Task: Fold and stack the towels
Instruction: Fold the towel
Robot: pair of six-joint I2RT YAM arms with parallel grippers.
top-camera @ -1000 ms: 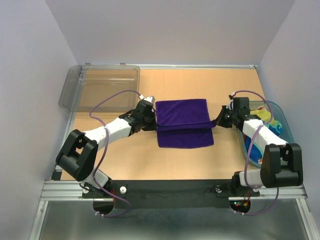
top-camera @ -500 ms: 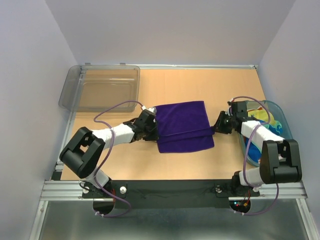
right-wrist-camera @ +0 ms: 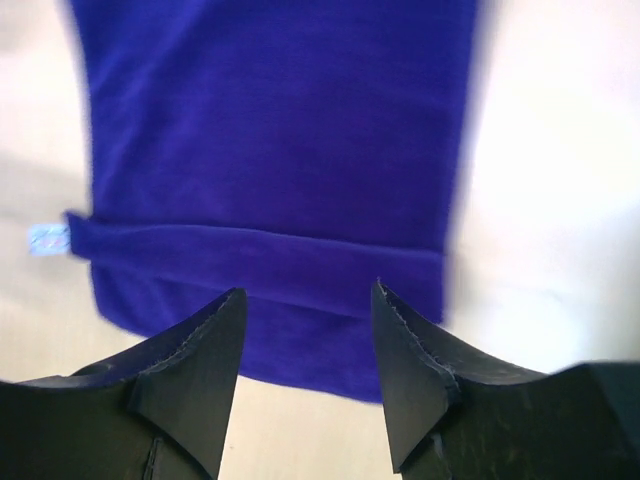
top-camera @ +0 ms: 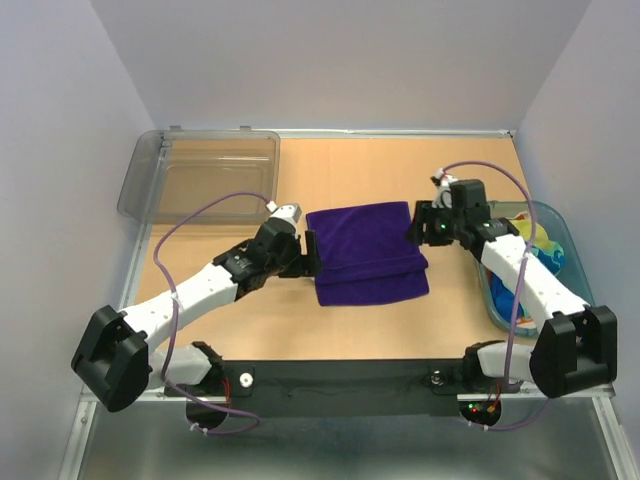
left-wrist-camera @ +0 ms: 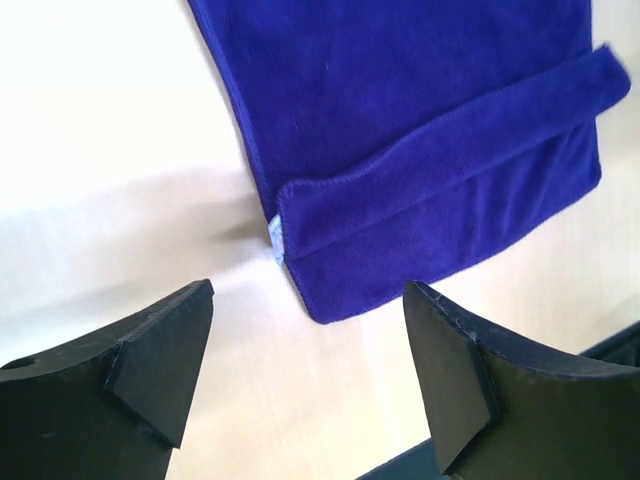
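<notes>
While our left gripper and right gripper hang spread and empty at the left and right edges of the soft purple half-folded towel, centred on the tan wooden table, we should pinch matching corners evenly.

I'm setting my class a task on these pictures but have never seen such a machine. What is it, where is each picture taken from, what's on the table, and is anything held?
Two robot arms are bolted at the near edge of the table, each ending in a two-finger gripper. One picture looks down from above; the other two come from cameras on the wrists, so black fingers show at the bottom. On the table lies a folded purple towel, with a clear bin far left and a teal basket of cloths at right. The left gripper and right gripper stand open beside the towel's ends, holding nothing.
</notes>
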